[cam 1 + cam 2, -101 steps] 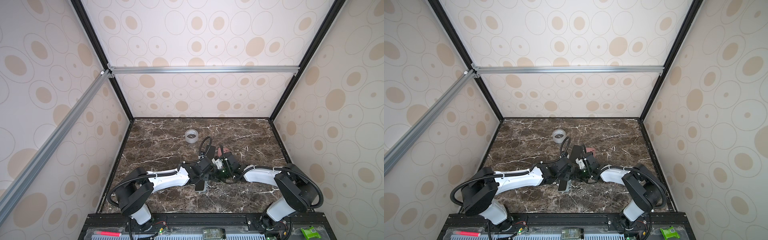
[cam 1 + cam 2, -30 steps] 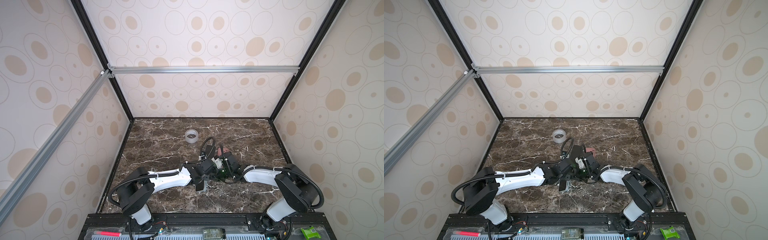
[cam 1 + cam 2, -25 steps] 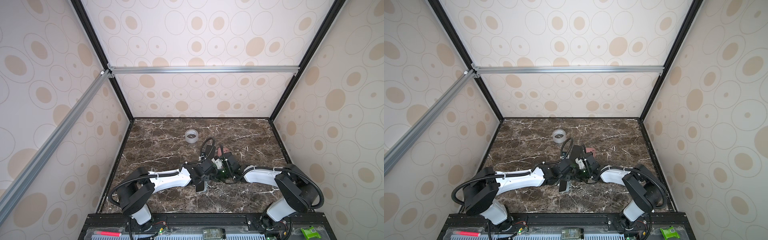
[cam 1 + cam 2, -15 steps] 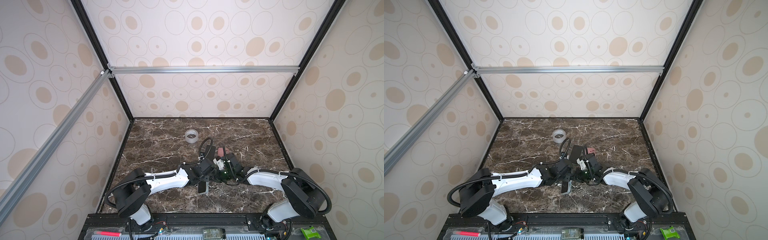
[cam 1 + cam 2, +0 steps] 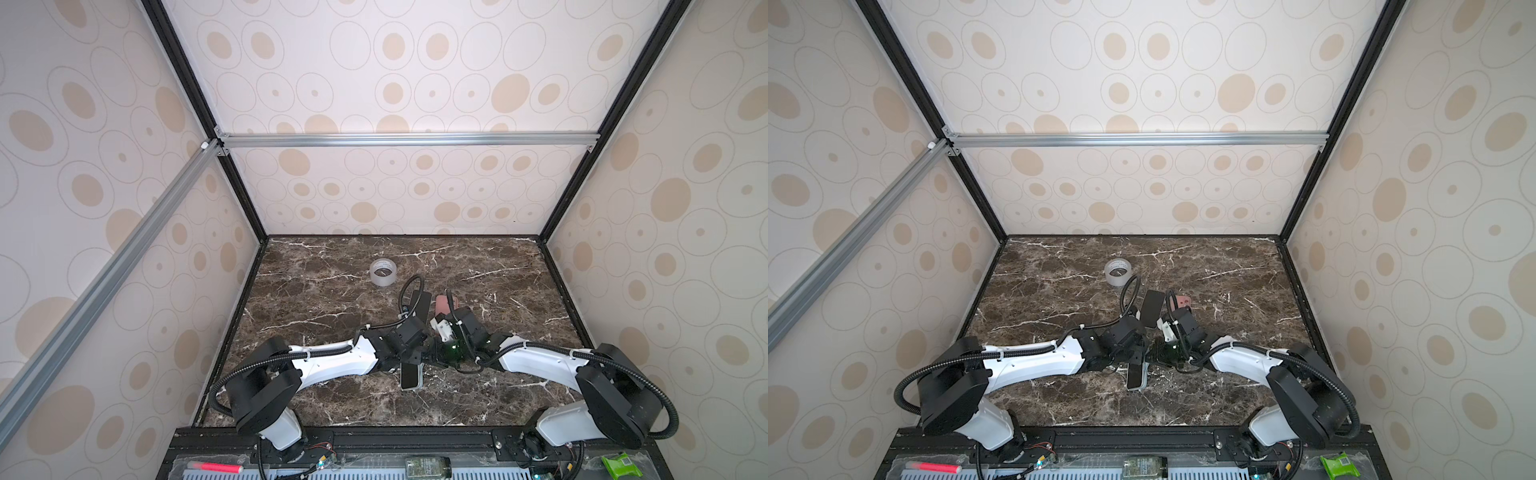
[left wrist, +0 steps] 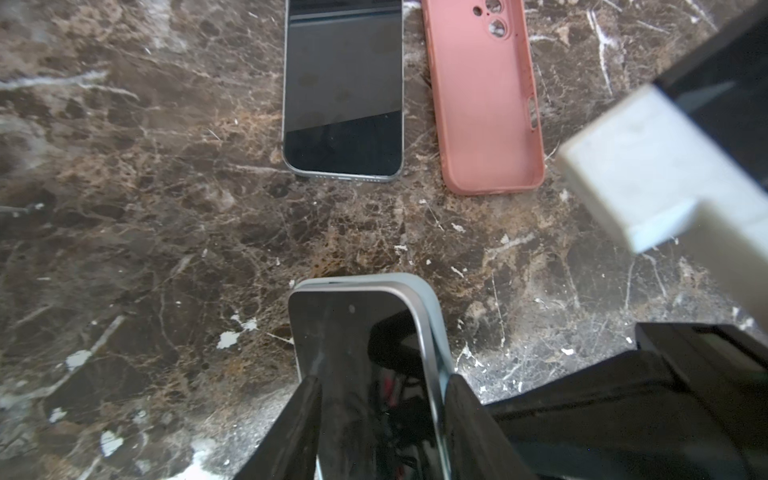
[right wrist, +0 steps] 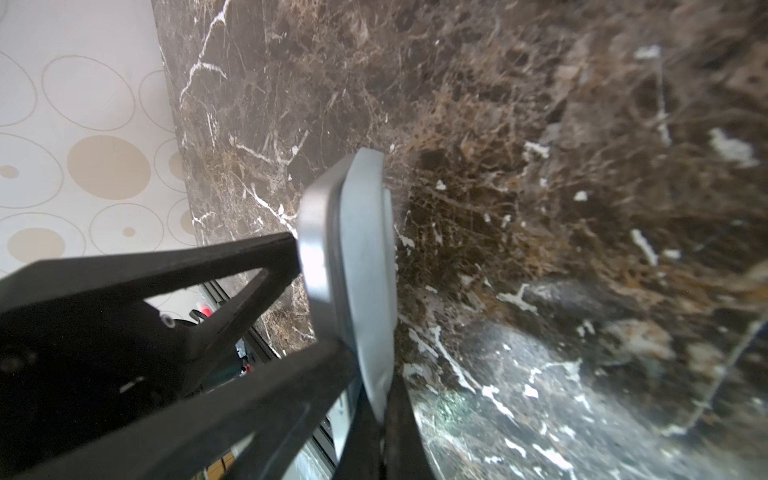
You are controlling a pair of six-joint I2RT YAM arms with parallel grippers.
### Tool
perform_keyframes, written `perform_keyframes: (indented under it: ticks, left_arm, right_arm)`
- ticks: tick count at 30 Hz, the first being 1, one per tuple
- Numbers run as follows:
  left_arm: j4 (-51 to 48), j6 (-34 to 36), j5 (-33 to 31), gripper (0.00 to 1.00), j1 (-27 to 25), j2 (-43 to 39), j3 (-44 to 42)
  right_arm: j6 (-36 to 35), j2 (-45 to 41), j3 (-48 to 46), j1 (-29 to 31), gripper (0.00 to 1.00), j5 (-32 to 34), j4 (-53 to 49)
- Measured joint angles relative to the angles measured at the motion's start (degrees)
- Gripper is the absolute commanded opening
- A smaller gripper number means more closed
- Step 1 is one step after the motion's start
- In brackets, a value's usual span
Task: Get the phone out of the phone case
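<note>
Inside a booth whose walls [image 5: 374,83] are papered in cream with beige circles, we are looking down on a dark marble desk [image 5: 324,291]. The phone [image 5: 410,376], its dark screen facing up, is sitting toward the front middle of the desk. It is running front to back, and its far end is hidden under the two grippers meeting above it.

It is wearing a pale grey-blue phone case [image 7: 368,270]. In the right wrist view the phone's silver edge is standing clear of the case around one corner. We cannot tell whether the phone is resting on the marble or hanging just above it.

The left gripper [image 6: 382,379] is straddling the phone, with its fingers [image 6: 305,415] parted to either long side and lying right at the edges. We cannot tell whether they are pressing. The right gripper [image 7: 376,399] is facing it from the opposite side, its fingers [image 7: 397,436] pinched together on the lip of the phone case.

Beyond the grippers a second phone [image 6: 343,91], bare and face up, is lying flat just beside an empty pink case [image 6: 484,104] turned inside up, the two not touching. Farther back, a roll of tape [image 5: 382,272] is sitting alone toward the rear of the desk.
</note>
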Motion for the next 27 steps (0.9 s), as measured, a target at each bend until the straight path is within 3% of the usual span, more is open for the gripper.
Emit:
perform_keyframes:
  ticks: [14,27]
  left_arm:
    - [0.94,-1.57,3.28,0.54,0.17,-1.09,-0.87]
    - [1.18,-2.45,2.99,0.43,0.02,-1.09,0.15]
  right_arm:
    - [-1.07,-2.67,0.48,0.55,0.0,3.5,-3.67]
    - [-2.05,-5.95,1.01,1.01,0.0,7.32,-6.56]
